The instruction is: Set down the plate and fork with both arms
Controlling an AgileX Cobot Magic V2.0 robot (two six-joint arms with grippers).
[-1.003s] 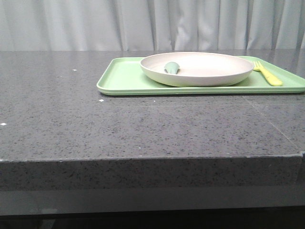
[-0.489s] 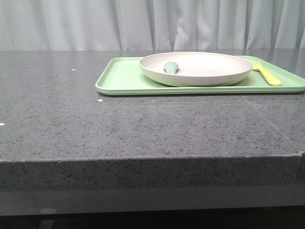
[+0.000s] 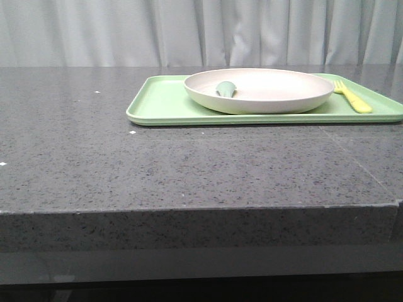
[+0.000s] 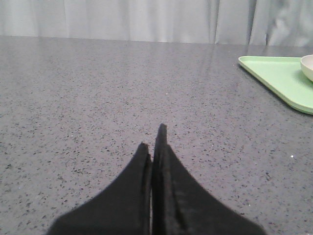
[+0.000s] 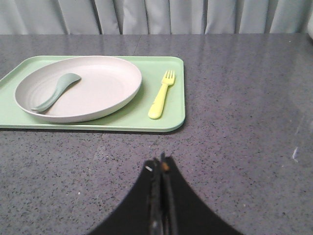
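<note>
The cream plate (image 3: pixel 259 90) lies on the light green tray (image 3: pixel 162 104) at the back right of the table; it also shows in the right wrist view (image 5: pixel 78 88). A pale green spoon (image 5: pixel 56 91) lies in the plate. The yellow fork (image 5: pixel 162 94) lies on the tray beside the plate, on its right in the front view (image 3: pixel 352 95). My left gripper (image 4: pixel 152 138) is shut and empty over bare counter, left of the tray (image 4: pixel 281 78). My right gripper (image 5: pixel 163 161) is shut and empty, short of the tray's near edge. Neither arm shows in the front view.
The dark speckled stone counter (image 3: pixel 189 163) has a front edge near the camera and a seam at the right. A grey curtain (image 3: pixel 201 31) hangs behind the table.
The view has shifted very slightly; the tray and its things lie as before.
</note>
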